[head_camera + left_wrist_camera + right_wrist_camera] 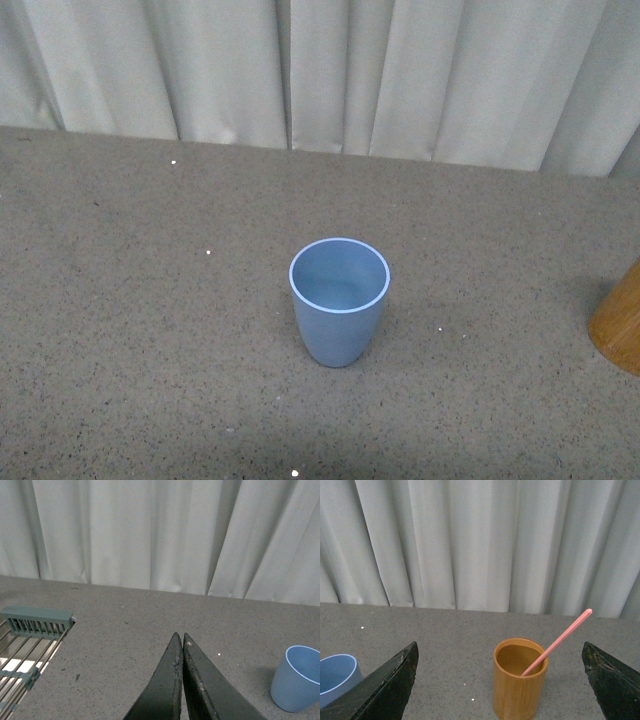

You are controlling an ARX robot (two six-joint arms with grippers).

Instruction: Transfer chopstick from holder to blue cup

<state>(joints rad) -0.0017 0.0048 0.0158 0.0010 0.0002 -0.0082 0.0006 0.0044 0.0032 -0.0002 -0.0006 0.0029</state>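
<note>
The blue cup stands upright and empty in the middle of the grey table; it also shows in the left wrist view and the right wrist view. The tan holder stands upright ahead of my right gripper, which is open wide, one jaw to each side of it and short of it. One pink chopstick leans in the holder, blunt end up. The holder's edge shows at the front view's right border. My left gripper is shut and empty, the cup off to one side of it.
A grey-white curtain hangs along the table's far edge. A teal wire dish rack lies on the table, seen only in the left wrist view. Neither arm shows in the front view.
</note>
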